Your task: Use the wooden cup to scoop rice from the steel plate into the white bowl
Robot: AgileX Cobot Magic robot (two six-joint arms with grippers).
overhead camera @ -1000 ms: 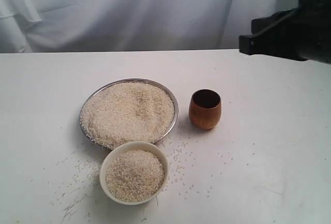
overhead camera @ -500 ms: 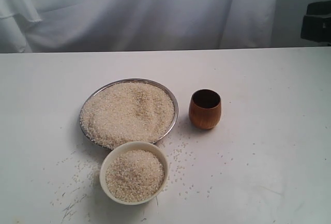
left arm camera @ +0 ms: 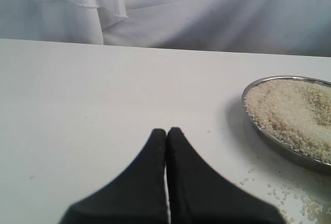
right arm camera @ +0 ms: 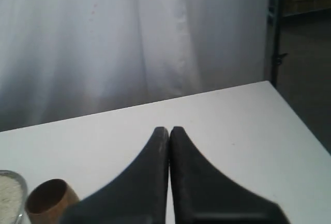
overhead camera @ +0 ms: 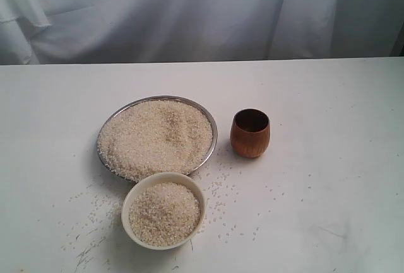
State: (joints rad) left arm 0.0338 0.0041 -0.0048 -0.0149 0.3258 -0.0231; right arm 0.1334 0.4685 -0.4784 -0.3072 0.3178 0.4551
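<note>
Gone from the exterior view is the right arm that filled the upper right corner a second ago, while the wooden cup [overhead camera: 250, 133] stands upright and untouched on the counter [overhead camera: 328, 128], just right of the steel plate [overhead camera: 215, 135] heaped with rice [overhead camera: 156, 135]. Just in front of the plate sits the white bowl [overhead camera: 164, 175], nearly full of rice, with loose grains scattered around it. On the right gripper [right arm camera: 169, 129] and the left gripper [left arm camera: 166, 131] alike, the jaws are pressed fully together and hold nothing.
</note>
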